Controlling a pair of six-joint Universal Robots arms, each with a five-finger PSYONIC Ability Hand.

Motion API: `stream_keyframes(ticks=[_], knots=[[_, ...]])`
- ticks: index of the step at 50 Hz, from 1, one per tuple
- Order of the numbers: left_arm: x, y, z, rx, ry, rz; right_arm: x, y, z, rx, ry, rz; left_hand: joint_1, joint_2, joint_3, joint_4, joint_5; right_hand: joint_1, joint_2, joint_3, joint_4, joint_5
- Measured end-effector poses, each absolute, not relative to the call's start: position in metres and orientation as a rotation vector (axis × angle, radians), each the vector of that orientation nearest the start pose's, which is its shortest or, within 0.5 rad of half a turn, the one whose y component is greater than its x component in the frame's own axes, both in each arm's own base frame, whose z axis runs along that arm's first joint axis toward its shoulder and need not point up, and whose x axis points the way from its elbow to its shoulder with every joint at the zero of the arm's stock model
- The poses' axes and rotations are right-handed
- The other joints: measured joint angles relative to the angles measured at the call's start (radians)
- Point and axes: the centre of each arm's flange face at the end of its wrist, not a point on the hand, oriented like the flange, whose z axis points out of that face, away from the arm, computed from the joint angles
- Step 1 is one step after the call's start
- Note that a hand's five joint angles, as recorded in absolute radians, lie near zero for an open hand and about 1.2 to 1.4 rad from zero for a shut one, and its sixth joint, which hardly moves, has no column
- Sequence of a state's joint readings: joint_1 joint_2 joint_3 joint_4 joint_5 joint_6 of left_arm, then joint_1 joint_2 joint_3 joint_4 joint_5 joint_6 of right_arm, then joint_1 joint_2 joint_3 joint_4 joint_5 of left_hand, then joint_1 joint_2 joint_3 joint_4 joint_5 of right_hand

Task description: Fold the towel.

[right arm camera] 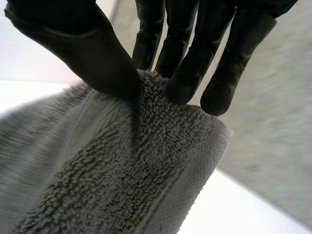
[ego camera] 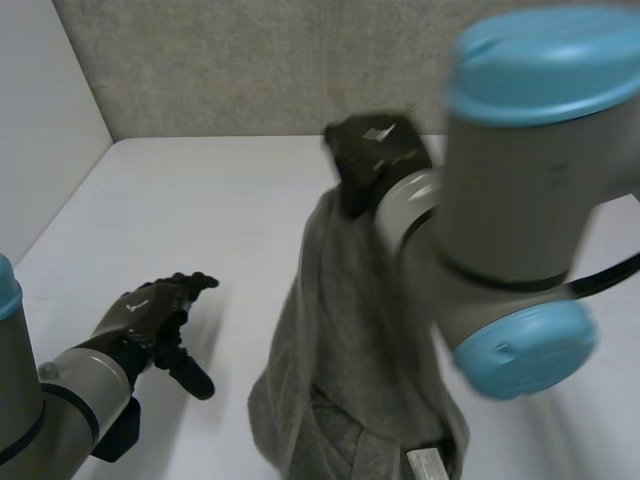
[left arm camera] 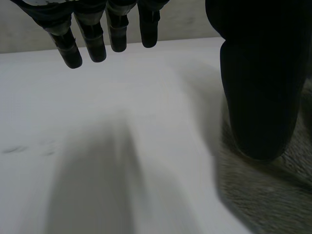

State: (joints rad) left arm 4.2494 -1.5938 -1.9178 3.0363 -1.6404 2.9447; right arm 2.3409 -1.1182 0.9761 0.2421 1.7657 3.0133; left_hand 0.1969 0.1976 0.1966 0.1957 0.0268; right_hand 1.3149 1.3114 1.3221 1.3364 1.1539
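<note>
A grey towel (ego camera: 340,350) hangs in a tall bunch over the middle of the white table (ego camera: 200,220), its lower part heaped near the front edge. My right hand (ego camera: 375,155) holds it up by its top edge. Seen from the right wrist, thumb and fingers (right arm camera: 185,73) pinch the towel's (right arm camera: 122,170) thick hem. My left hand (ego camera: 150,320) lies open low over the table, to the left of the towel and apart from it. From the left wrist its fingers (left arm camera: 97,44) are straight over bare table, and the towel (left arm camera: 273,195) lies beside its thumb.
A grey back wall (ego camera: 260,60) and a white side wall (ego camera: 40,130) border the table. My right arm (ego camera: 520,230) stands large over the table's right half. Bare tabletop spreads left of the towel and behind it.
</note>
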Motion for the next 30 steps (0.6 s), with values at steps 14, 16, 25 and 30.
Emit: stream_keyframes(ticks=[14, 16, 25, 30], knots=[[-0.257, -0.152, 0.193, 0.527, 3.081, -1.698, 0.283, -0.231, 0.297, -0.693, 2.116, -1.907, 0.024, 0.022, 0.024, 0.025, 0.017, 0.001, 0.0, 0.0, 0.0, 0.0], [-0.261, -0.152, 0.19, 0.521, 3.105, -1.684, 0.274, -0.231, 0.295, -0.692, 2.123, -1.908, 0.038, 0.037, 0.038, 0.038, 0.035, 0.001, 0.0, 0.0, 0.0, 0.0], [-0.275, -0.15, 0.189, 0.419, 3.217, -1.659, 0.249, -0.229, 0.295, -0.721, 2.115, -2.006, 0.084, 0.085, 0.085, 0.085, 0.081, 0.001, 0.0, 0.0, 0.0, 0.0], [-0.279, -0.144, 0.191, 0.41, 3.246, -1.66, 0.24, -0.233, 0.294, -0.751, 2.132, -2.065, 0.141, 0.141, 0.14, 0.14, 0.136, 0.001, 0.0, 0.0, 0.0, 0.0]])
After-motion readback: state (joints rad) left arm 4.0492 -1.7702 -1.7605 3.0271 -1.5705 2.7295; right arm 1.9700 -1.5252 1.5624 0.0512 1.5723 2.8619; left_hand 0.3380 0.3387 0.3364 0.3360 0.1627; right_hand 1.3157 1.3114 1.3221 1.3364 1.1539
